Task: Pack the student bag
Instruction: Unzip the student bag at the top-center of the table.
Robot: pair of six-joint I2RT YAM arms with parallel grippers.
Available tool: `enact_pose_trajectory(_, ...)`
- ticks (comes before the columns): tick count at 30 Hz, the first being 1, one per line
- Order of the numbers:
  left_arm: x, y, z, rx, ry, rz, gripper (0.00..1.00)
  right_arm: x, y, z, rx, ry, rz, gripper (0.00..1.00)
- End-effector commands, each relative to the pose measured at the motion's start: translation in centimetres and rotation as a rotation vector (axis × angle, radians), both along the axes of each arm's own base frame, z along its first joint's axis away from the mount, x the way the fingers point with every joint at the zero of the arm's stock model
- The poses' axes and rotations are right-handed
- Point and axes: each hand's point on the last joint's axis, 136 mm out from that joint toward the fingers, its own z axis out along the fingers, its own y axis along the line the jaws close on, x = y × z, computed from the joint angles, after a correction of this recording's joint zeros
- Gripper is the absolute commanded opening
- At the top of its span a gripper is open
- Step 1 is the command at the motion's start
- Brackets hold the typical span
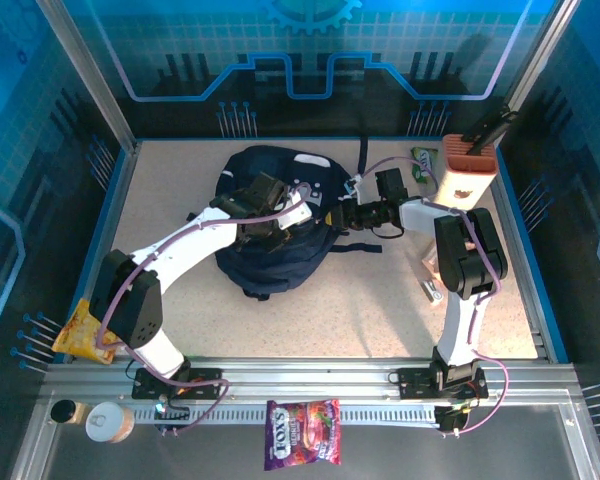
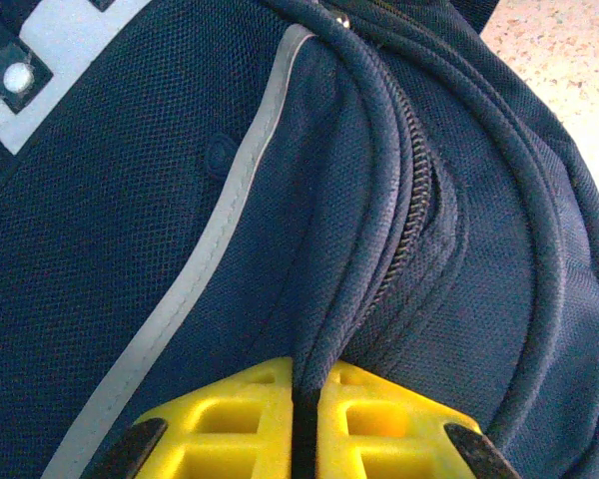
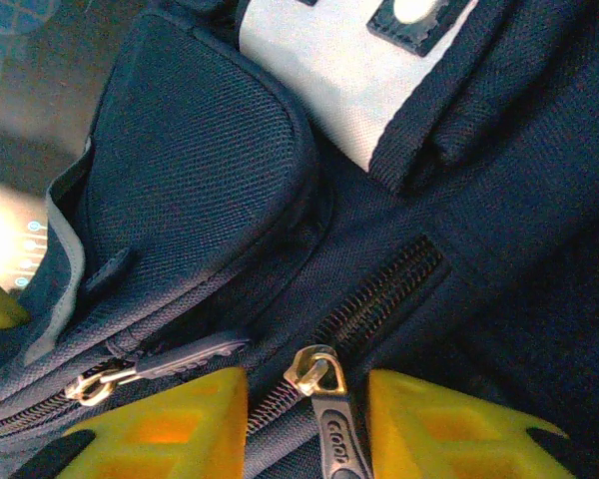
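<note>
The student bag [image 1: 272, 268], dark navy with pale grey patches, lies in the middle of the table. My left gripper [image 2: 309, 377] is slightly open around a raised fold of the bag's navy fabric beside a zipper seam [image 2: 404, 225]. My right gripper [image 3: 307, 387] is at the bag's right side [image 1: 332, 214]. Its yellow fingers [image 3: 180, 424] stand apart on either side of a zipper. The black rubber zipper pull [image 3: 331, 431] hangs from a brass slider [image 3: 315, 369] between them, with a gap on each side. A second pull [image 3: 185, 354] lies to the left.
A tall brown box [image 1: 468, 170] and a green packet [image 1: 423, 160] stand at the back right. An orange snack packet [image 1: 80, 330] lies at the left edge. A purple candy bag [image 1: 302, 448] and a round cup [image 1: 108, 422] sit on the front rail.
</note>
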Motion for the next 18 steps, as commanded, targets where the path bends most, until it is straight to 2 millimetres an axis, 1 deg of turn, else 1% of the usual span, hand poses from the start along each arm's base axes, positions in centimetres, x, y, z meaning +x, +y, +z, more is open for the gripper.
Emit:
enact_pose_trajectory(1,0.11,-0.38,1.43,-0.047,-0.027,0.008,0.12,-0.59,-0.63,1.17,0.022,-0.016,0.007,0.38)
enact_pose_trajectory(4,0.08,-0.33,1.38,-0.043,-0.027,0.006,0.12,-0.91,-0.75,1.31,0.028,-0.023,0.011,0.38)
enact_pose_trajectory(7,0.02,-0.3,1.24,-0.038,-0.022,0.002,0.12,-1.08,-1.01,1.43,0.054,-0.027,-0.003,0.32)
enact_pose_trajectory(12,0.02,-0.24,0.98,-0.027,-0.014,-0.001,0.12,-1.24,-1.17,0.9,0.062,-0.016,-0.013,0.27)
enact_pose_trajectory(14,0.04,-0.33,1.17,-0.032,-0.016,-0.003,0.12,-1.0,-1.13,0.75,0.062,-0.013,-0.015,0.25)
enact_pose_trajectory(18,0.07,-0.45,1.25,-0.039,-0.015,-0.005,0.12,-0.32,-0.98,0.68,0.054,-0.014,-0.022,0.26)
